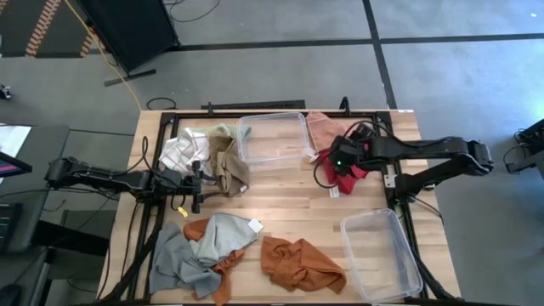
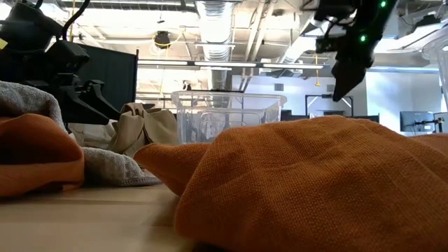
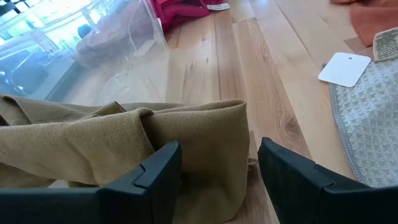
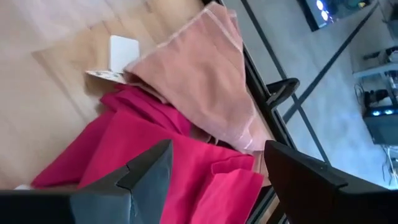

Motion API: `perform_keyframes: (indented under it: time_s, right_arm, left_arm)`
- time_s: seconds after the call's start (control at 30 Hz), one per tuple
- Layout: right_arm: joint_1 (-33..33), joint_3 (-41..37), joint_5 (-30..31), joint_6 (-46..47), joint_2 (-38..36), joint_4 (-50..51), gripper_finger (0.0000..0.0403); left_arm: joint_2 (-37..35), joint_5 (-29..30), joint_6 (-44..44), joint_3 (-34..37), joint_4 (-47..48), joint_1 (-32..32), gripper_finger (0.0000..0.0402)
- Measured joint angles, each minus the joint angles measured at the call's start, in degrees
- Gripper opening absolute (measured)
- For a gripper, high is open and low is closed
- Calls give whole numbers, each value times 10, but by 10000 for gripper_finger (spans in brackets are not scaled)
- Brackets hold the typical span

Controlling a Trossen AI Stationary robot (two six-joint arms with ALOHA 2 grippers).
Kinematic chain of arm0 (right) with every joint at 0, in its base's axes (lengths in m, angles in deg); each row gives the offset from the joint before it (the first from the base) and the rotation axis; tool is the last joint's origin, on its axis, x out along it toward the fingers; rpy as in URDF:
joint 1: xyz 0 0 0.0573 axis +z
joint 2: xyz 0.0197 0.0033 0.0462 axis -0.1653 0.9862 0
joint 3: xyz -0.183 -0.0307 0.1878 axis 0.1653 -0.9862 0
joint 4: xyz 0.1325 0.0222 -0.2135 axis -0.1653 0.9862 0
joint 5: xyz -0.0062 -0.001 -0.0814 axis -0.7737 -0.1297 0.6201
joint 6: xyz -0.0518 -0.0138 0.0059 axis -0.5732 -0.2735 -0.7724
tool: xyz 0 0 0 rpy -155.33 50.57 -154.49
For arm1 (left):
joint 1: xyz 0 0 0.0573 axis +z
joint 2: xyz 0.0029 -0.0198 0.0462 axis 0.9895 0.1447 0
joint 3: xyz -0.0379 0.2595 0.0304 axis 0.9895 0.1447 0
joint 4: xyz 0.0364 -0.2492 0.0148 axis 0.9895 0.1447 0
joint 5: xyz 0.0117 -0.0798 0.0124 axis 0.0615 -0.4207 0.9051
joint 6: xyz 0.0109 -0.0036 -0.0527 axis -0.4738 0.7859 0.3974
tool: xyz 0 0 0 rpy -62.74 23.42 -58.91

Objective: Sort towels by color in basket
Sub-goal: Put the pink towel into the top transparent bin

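Left gripper [image 3: 217, 180] open astride tan towel's [image 3: 124, 143] edge left of far bin [image 1: 274, 138], right gripper [image 4: 214, 180] open over red towel [image 4: 161, 162] at right – holding nothing – best lower, pinch one layer only, lift clear.

Left gripper [image 3: 217, 177] fingers [image 3: 152, 180] spread, straddling tan towel [image 3: 124, 140] on wooden worktop [image 3: 249, 81]; clear bin [image 3: 81, 50] behind, red towel [image 3: 180, 9] beyond, grey towel [image 3: 370, 124] with white tag [image 3: 344, 68] beside.
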Motion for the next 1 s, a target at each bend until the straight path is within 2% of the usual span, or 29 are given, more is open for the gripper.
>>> perform_keyframes:
  time_s: [0.27,0.67,0.87,1.0]
  right_arm:
    - [-44,-97,-39,-17,-13,-108,286]
    - [-103,-236,-117,-30,-91,-316,286]
    - [-162,-272,-125,-36,-89,-390,286]
    - [-187,-275,-133,-34,-93,-400,286]
  left_arm:
    - [0,0,0,0,0,0,204]
    - [0,0,0,0,0,0,204]
    - [0,0,0,0,0,0,204]
    - [0,0,0,0,0,0,204]
